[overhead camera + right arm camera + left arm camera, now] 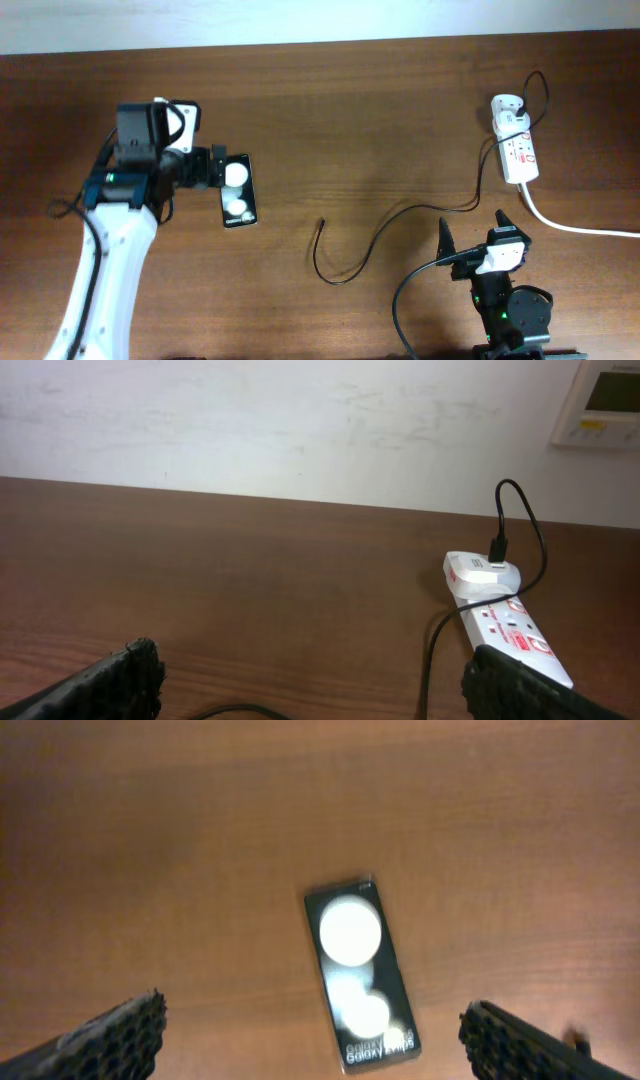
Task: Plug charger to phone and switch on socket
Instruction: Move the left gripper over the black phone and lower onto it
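The black glossy phone (238, 190) lies flat on the wooden table, two white circles on it; it also shows in the left wrist view (358, 975), lettering toward the camera. My left gripper (212, 168) is open and hovers at the phone's left edge, its fingers wide apart either side (315, 1040). The thin black charger cable (395, 222) runs from its loose plug tip (321, 222) to the white adapter (507, 106) plugged into the white socket strip (520, 152). My right gripper (472, 232) is open and empty, near the front edge; the strip shows ahead of it (505, 630).
The strip's thick white cord (575, 226) runs off the right edge. A wall with a white control panel (603, 402) stands behind the table. Bare wood lies between phone and cable.
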Available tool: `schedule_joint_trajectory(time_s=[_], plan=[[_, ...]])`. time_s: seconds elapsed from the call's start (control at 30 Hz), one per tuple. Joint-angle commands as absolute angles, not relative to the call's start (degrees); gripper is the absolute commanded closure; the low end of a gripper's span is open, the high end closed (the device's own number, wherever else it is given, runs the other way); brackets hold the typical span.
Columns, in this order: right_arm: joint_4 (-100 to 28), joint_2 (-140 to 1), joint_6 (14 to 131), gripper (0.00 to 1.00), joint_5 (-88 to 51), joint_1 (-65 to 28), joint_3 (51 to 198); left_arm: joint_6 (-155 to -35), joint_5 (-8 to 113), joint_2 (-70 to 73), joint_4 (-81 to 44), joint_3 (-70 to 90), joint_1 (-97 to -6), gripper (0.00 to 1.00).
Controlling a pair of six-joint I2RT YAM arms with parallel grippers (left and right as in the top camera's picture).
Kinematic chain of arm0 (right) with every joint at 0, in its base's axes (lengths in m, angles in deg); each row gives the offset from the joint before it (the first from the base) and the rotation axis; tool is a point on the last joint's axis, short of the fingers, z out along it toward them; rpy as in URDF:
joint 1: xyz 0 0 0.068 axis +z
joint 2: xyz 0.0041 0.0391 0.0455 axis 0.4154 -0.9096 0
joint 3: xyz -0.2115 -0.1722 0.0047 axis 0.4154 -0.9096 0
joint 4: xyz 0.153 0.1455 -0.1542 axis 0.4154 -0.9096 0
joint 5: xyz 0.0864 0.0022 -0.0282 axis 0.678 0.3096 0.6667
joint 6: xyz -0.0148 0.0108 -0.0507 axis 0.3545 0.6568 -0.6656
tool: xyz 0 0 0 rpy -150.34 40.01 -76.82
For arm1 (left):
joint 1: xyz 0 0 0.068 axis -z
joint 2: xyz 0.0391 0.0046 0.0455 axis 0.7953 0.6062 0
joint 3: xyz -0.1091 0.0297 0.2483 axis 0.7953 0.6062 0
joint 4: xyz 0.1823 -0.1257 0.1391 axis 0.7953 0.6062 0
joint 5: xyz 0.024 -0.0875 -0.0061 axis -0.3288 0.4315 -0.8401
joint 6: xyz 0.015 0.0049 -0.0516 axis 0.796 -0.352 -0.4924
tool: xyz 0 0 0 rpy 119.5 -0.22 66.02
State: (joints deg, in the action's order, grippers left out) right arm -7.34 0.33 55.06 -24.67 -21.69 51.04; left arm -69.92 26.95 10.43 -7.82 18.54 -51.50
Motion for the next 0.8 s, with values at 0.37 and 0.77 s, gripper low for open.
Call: schedule_joint_trajectory(time_s=[0.37, 0.77], plan=[[-7.58, 0.70, 54.89, 0.01, -23.97, -21.17, 50.74, -70.12, 37.07, 19.87, -0.45, 11.89, -51.63, 0.01], [-7.58, 0.70, 54.89, 0.01, -23.97, -21.17, 50.74, -80.69, 32.48, 41.53, 19.76, -13.63, -47.50, 0.01]])
